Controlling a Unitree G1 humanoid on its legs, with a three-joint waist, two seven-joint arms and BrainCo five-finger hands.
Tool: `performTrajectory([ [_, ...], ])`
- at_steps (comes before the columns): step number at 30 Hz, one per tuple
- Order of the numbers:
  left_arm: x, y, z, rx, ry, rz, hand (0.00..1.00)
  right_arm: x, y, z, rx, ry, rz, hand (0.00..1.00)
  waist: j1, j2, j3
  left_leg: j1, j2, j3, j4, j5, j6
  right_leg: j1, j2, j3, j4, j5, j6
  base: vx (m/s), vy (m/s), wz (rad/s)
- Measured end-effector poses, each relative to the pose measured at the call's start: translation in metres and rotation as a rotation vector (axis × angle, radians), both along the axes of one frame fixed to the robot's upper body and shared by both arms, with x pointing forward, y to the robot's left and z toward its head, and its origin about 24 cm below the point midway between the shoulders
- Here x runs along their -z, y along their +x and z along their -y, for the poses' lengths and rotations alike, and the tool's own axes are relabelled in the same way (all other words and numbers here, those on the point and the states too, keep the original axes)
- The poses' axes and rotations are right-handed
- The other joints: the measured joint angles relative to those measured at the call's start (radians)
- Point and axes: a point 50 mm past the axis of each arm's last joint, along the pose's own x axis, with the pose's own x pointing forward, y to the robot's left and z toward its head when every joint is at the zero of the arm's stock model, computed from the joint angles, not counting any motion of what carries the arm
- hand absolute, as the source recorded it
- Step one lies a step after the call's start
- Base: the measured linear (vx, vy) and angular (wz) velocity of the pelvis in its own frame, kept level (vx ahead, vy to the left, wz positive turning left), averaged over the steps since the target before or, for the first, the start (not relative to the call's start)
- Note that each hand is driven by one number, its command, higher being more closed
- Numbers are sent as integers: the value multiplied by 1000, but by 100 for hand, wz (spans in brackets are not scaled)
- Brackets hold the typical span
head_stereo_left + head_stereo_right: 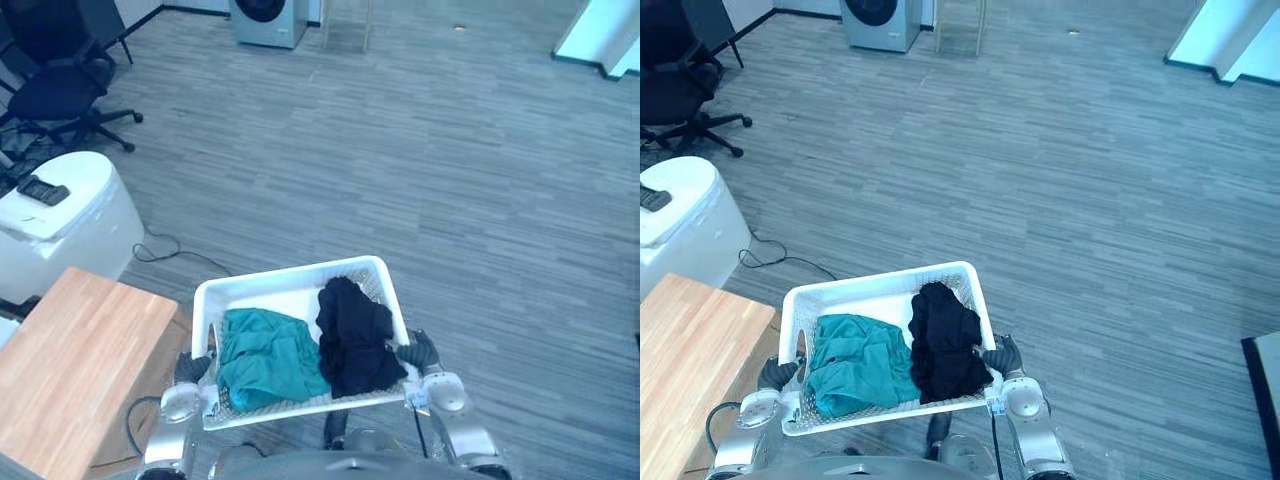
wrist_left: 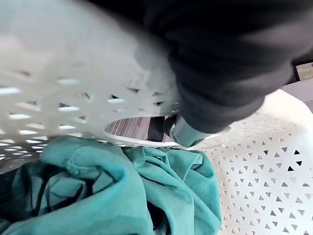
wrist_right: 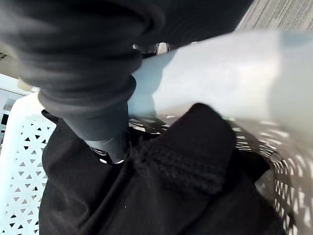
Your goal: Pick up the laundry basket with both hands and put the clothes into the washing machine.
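Observation:
I hold a white perforated laundry basket [image 1: 290,280] off the floor, close in front of me. Inside it a teal garment [image 1: 265,355] lies on the left and a black garment [image 1: 352,335] on the right. My left hand [image 1: 192,368] grips the basket's left side; in the left wrist view a finger [image 2: 183,133] curls through the handle slot above the teal garment [image 2: 122,196]. At the right side my right hand [image 1: 420,352] holds the basket, its dark cover pressed against the rim [image 3: 220,73] over the black garment [image 3: 161,196]. The washing machine [image 1: 268,20] stands far ahead.
A wooden table [image 1: 80,360] lies close on my left, with a white rounded appliance [image 1: 60,215] behind it and a dark office chair [image 1: 60,85] further back. A pale stool with thin legs is beside the washing machine. Grey plank floor stretches ahead.

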Motion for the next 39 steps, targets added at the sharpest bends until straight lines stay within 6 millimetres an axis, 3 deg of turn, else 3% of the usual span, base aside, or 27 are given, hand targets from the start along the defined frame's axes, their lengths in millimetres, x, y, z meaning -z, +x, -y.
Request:
performTrajectory([
  [1,0,-1,0,1,0,-2,100,-1,-3,0,4,-1,7,100,12,7,17,-25,65,-26,134,-8,49,26,27,19,-7,-5,-6,-70,-118,-55],
  [2,3,-6,-1,-11,-12,-15,100,-2,-4,1,3,-4,13,100,23,18,31,-75,119,-93,282,15,143,49,49,47,-9,-11,-16,-63,-91,-65],
  [3,6,-12,1,-21,-28,-30,100,-3,-4,2,4,-7,15,100,27,22,31,-128,109,-176,354,19,145,50,50,71,-8,-14,-19,-39,-25,-64],
  [4,6,-14,3,-28,-42,-25,100,-4,-4,4,11,-13,19,100,29,24,30,-161,81,-229,379,12,123,45,48,86,-9,-15,-20,13,42,-61],
  [6,3,-9,10,-31,-73,8,100,-10,-2,11,25,-29,47,100,40,24,34,-241,-128,-432,299,-49,19,18,16,153,-21,-11,-31,83,109,-75],
  [8,2,-8,9,-34,-76,15,100,-12,0,11,29,-10,57,100,47,19,37,-255,-233,-490,106,-58,0,16,-6,188,-64,0,-49,102,94,-78],
  [10,1,-6,10,-32,-77,24,100,-11,-2,13,38,-7,52,100,44,20,37,-288,-269,-527,-103,0,-4,19,-24,193,-99,2,-53,119,79,-41],
  [12,-1,-4,12,-35,-85,37,100,-12,-1,15,41,-13,54,100,57,33,42,-301,-277,-626,-281,113,-64,30,-17,222,-106,-4,-43,258,169,-46],
  [13,-1,-7,12,-39,-86,39,100,-12,0,15,39,-13,56,100,65,45,38,-283,-275,-655,-286,135,-68,31,-3,238,-104,-12,-28,287,224,-74],
  [15,-1,-9,5,-66,-76,36,100,-9,6,8,34,8,52,100,74,17,37,-267,-298,-651,-274,191,6,28,-29,277,-43,-45,21,228,191,-71],
  [17,0,-13,2,-69,-67,25,100,-7,4,4,34,20,46,100,72,-21,13,-272,-335,-612,-226,143,74,-56,-80,298,127,-129,62,321,243,-46],
  [19,1,-15,-1,-62,-55,15,100,-2,0,1,47,38,25,100,67,-66,7,-253,-398,-578,-182,84,105,-162,-160,307,521,-205,108,301,199,-12],
  [20,1,-16,-3,-52,-43,10,100,5,-3,-1,51,49,-6,100,64,-89,10,-198,-441,-552,-182,57,125,-206,-213,314,781,-187,170,452,209,-17],
  [21,3,-22,-5,-49,-35,-9,100,12,-7,-2,54,57,-38,100,63,-87,15,-139,-460,-541,-180,26,148,-218,-237,301,949,-144,197,388,170,-30],
  [23,2,-23,-9,-37,-16,-17,100,16,-9,-5,53,75,-61,100,63,-69,30,-61,-462,-537,-197,-12,168,-246,-236,266,1104,-147,173,412,128,-30],
  [25,1,-23,-12,-15,3,-23,100,19,-12,-6,38,82,-80,100,51,-58,42,26,-469,-546,-264,-29,174,-306,-237,205,1130,-177,96,401,78,-13],
  [26,0,-20,-11,1,8,-19,100,19,-13,-5,42,88,-73,100,34,-49,52,79,-469,-561,-304,-35,173,-358,-235,164,1074,-192,70,377,24,24],
  [28,-4,-12,-9,23,10,5,100,10,-7,-3,48,92,-20,100,2,-40,59,134,-461,-590,-340,-46,162,-429,-228,137,858,-186,72,415,-13,56],
  [29,-8,-1,-5,50,14,31,100,6,-6,1,61,88,2,100,-15,-29,66,164,-448,-618,-351,-67,144,-448,-227,126,640,-140,80,504,-81,80],
  [30,-12,7,-4,72,21,51,100,5,-7,4,78,87,1,100,-20,-39,63,214,-438,-644,-374,-85,122,-443,-226,126,392,-39,93,532,-107,76],
  [32,-13,10,-6,90,39,53,100,8,-13,3,86,96,-14,100,-24,-62,45,269,-427,-661,-415,-113,81,-439,-233,130,179,70,106,483,-152,60],
  [33,-10,7,-7,87,39,36,100,9,-17,2,96,104,-18,100,-39,-42,35,318,-370,-682,-411,-165,32,-441,-202,137,191,96,80,711,-266,76],
  [34,-8,1,-9,77,40,22,100,11,-23,0,115,129,-27,100,-53,-40,21,295,-323,-700,-266,-195,-12,-427,-174,130,252,115,16,912,-394,68],
  [35,-7,0,-8,68,33,22,100,11,-24,0,123,130,-32,100,-53,-36,22,260,-297,-700,-138,-207,-31,-417,-164,116,291,147,-12,942,-456,49],
  [36,-4,-1,2,55,-2,19,100,9,-24,9,136,104,-29,100,-37,23,15,105,-194,-697,268,-103,-37,-374,-102,77,356,85,-29,772,-414,10],
  [38,3,-11,11,40,-37,-10,100,6,-23,15,116,72,-27,100,4,79,22,-26,-132,-707,562,157,-32,-310,-24,94,360,16,-57,793,-331,-64],
  [39,6,-17,19,29,-67,-25,100,5,-24,23,120,48,-28,100,23,110,42,-121,-134,-726,745,124,-35,-233,14,117,347,-19,-65,825,-253,-83],
])
